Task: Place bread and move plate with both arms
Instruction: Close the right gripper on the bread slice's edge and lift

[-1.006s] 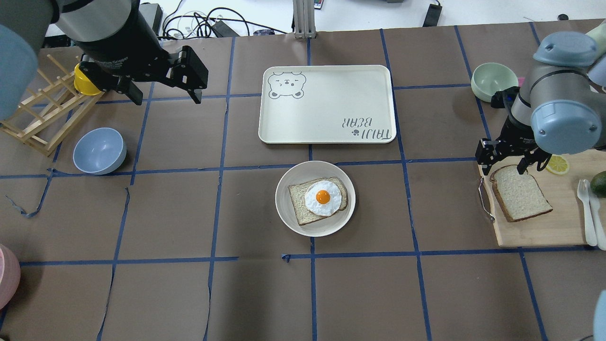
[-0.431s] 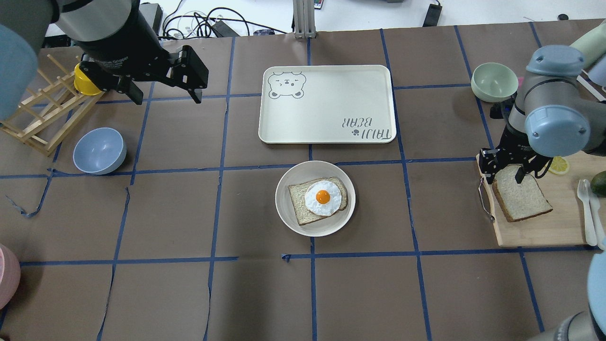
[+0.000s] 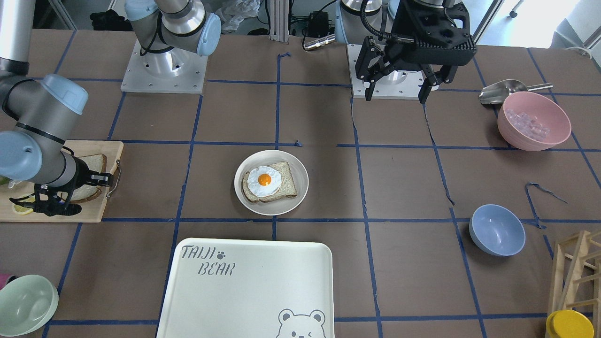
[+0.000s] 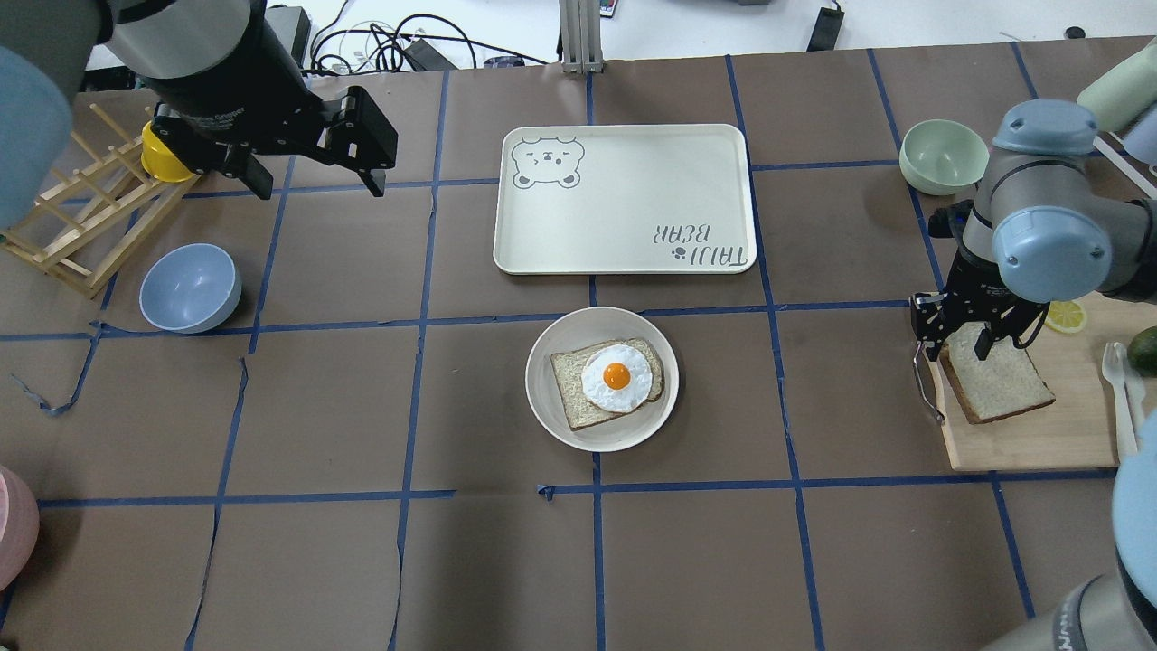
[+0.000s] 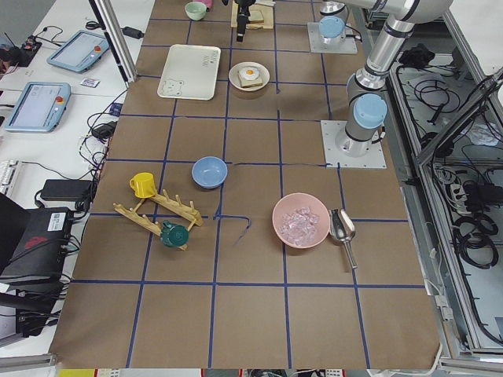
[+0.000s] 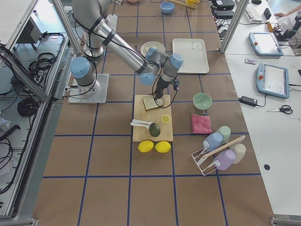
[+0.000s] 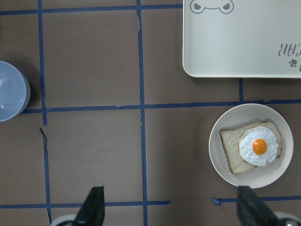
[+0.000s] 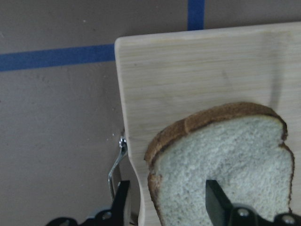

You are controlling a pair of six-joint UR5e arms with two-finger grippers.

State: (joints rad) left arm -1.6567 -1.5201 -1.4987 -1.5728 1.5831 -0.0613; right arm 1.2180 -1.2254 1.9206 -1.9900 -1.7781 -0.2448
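the bread [image 4: 999, 384] lay flat on the cutting board [image 4: 1039, 443], well right of the plate [image 4: 542, 398]. the right gripper [image 4: 954, 342] hung spread astride its plate-side crust, one finger over the crumb, one outside. the left gripper [image 4: 318, 185], also wide, hovered far off.

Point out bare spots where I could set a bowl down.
Free: the tray, wholly bare; the table between blue bowl and plate, and all along the plate's robot side. Crowded: the cutting board, with bread, lemon slice, cutlery and the right tool.

Bright even overhead light, soft shadows; wrist close-up slightly blurred.
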